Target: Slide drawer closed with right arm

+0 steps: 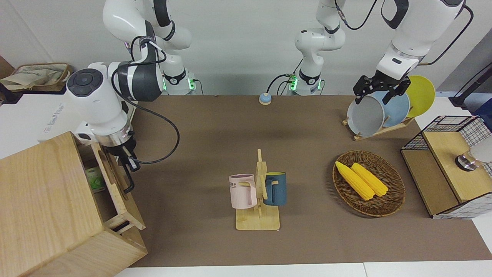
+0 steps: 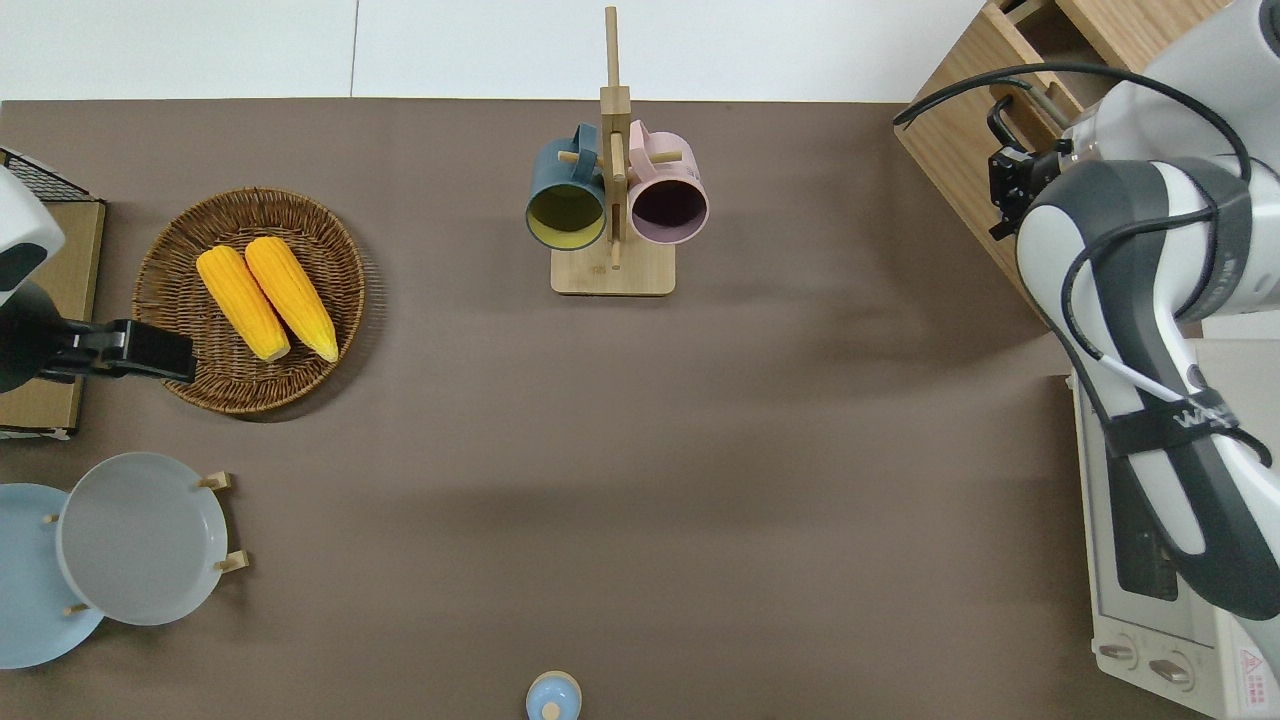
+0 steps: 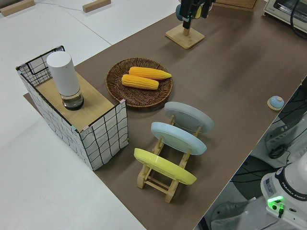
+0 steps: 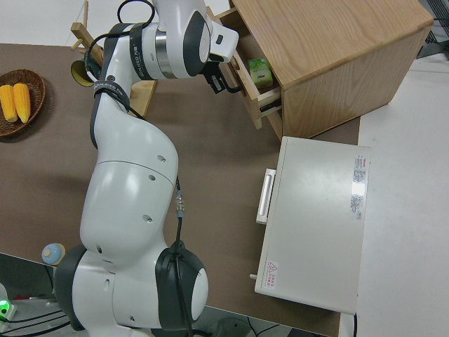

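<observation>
The pale-wood drawer stands partly out of the cabinet at the right arm's end of the table. A green carton shows inside it. The right arm's gripper is at the drawer front, against the upper end of the black loop handle. In the overhead view the gripper sits beside the handle and the drawer front. The right side view shows the gripper at the handle, with the drawer a short way out. The left arm is parked, its gripper open.
A mug rack with a pink and a blue mug stands mid-table. Also on the table are a wicker basket with corn, a plate rack, a wire-mesh box and a small bell. A white toaster oven lies nearer to the robots than the cabinet.
</observation>
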Robot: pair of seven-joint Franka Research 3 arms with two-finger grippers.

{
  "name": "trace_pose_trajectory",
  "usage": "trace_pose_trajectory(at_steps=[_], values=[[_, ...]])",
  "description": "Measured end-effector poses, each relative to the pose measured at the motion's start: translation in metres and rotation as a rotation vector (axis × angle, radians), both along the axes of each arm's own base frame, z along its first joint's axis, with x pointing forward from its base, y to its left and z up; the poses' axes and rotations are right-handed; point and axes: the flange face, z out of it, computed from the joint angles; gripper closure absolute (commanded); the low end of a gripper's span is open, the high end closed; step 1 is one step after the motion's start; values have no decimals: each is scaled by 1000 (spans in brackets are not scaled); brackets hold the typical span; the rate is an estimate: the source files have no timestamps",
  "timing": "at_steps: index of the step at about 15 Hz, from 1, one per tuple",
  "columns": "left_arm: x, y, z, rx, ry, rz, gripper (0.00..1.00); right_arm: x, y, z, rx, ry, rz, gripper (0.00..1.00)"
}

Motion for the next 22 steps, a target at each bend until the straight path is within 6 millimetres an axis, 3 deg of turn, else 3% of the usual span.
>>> trace_pose_trajectory(at_steps=[7,9,18,22], values=[[0,0,0,0,0,0,7,2,-41,9,9,-28,11,1000],[0,0,0,0,0,0,7,2,-43,9,21,-29,11,1000],[0,0,0,0,0,0,7,3,-41,8,27,-28,19,1000],[0,0,0,0,0,0,7,4,-11,5,32,-18,79,1000]])
